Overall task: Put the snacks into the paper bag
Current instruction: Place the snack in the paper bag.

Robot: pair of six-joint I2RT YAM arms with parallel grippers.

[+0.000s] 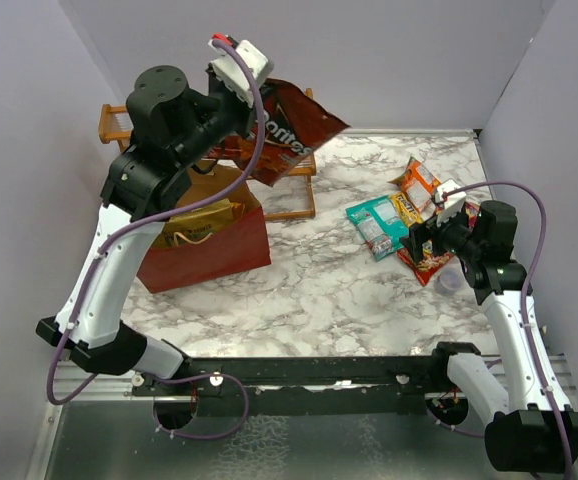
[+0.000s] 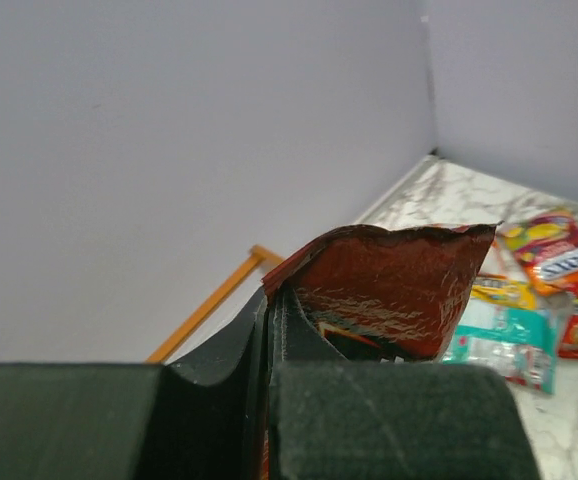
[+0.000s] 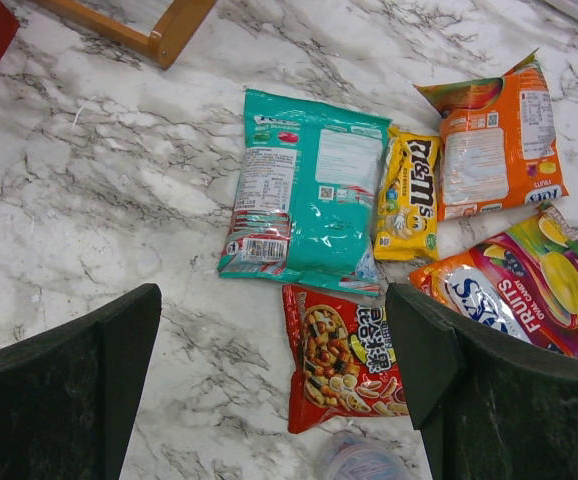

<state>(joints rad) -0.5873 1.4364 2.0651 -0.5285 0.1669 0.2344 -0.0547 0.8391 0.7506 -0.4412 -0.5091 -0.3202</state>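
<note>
High over the back left of the table, my left gripper (image 1: 254, 108) (image 2: 267, 322) is shut on the edge of the red Doritos bag (image 1: 291, 135) (image 2: 399, 285), which hangs beyond the paper bag (image 1: 209, 245). That dark red paper bag stands open with tan contents showing inside. On the right lie a teal packet (image 3: 309, 190), a yellow M&M's packet (image 3: 409, 195), an orange packet (image 3: 494, 140), a Skittles packet (image 3: 529, 285) and a small red packet (image 3: 344, 355). Above the marble beside the small red packet, my right gripper (image 1: 421, 240) (image 3: 274, 312) hovers open and holds nothing.
A wooden slatted rack (image 1: 291, 203) (image 3: 159, 30) stands behind and right of the paper bag. A small translucent purple cup (image 1: 451, 280) (image 3: 359, 462) sits just near the red packet. Grey walls close in the left, back and right sides.
</note>
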